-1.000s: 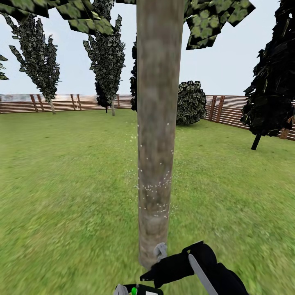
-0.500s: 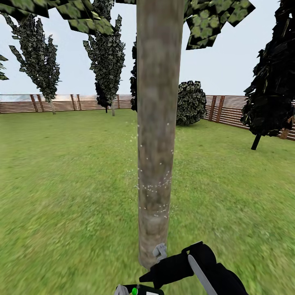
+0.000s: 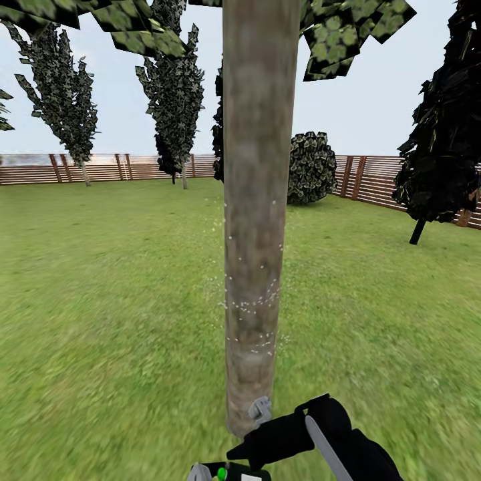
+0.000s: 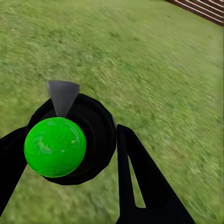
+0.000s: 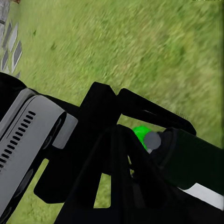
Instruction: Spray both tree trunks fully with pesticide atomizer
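Observation:
One of the trees stands right in front of me, its thick grey-brown tree trunk [image 3: 257, 200] rising through the middle of the head view. White specks of pesticide [image 3: 250, 307] dot its lower half. The black pesticide atomizer [image 3: 237, 475] [image 4: 100, 135] [image 5: 191, 161] sits at the view's bottom edge, with a green ball on it. My left gripper [image 4: 70, 133] is shut on it, one finger on each side of its round body. My right gripper [image 3: 234, 454] [image 5: 116, 128] reaches in from the right, just above the atomizer, and looks shut on nothing.
Grass lawn [image 3: 100, 300] spreads on all sides. A brown slat fence [image 3: 374, 177] bounds it at the back. Thin dark trees [image 3: 174, 87] stand far left, a round bush [image 3: 310, 167] behind the trunk, and a near-black tree [image 3: 441, 153] at the right.
My right gripper has sunk a trace toward the atomizer. The trunk, the specks and the view are the same.

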`<state>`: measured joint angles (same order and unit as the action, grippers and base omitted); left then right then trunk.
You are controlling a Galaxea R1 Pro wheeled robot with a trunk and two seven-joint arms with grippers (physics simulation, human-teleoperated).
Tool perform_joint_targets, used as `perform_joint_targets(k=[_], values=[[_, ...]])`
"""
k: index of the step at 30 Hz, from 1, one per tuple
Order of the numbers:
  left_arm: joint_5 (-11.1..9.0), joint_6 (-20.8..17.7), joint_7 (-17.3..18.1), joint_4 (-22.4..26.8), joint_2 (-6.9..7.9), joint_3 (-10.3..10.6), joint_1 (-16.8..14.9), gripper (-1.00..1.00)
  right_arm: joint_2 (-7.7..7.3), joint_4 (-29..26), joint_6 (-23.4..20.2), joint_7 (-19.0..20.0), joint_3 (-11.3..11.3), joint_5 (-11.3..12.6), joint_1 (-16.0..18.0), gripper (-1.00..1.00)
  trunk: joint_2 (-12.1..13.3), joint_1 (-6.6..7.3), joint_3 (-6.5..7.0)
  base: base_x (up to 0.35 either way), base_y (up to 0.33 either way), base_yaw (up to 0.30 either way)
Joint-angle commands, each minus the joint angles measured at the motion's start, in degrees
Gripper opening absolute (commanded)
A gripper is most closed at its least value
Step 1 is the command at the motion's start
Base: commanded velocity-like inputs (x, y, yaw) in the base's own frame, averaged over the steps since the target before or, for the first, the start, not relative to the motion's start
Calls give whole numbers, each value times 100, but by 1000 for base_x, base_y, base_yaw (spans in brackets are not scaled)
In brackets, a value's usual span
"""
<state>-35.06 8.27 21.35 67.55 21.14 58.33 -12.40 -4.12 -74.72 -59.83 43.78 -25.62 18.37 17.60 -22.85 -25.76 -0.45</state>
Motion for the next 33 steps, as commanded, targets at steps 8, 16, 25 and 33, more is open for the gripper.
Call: perform_joint_targets(k=[8,16,25,33], values=[[-53,9,10,89,5,12,-8,-100,7,-5,-17,-9,-4,-9,-1,-100,-7,-3,-5,0,0,0],[-53,0,11,138,13,3,-8,-100,8,-6,-17,-10,0,-9,3,-100,-7,-3,-5,0,0,0],[-53,-2,10,192,13,-6,-8,-100,8,-3,-17,-10,-3,-9,1,-100,-7,-3,-5,0,0,0],[-53,-1,10,214,13,-6,-6,-100,8,0,-17,-16,-5,-15,-1,-100,-7,-3,-5,0,0,0]])
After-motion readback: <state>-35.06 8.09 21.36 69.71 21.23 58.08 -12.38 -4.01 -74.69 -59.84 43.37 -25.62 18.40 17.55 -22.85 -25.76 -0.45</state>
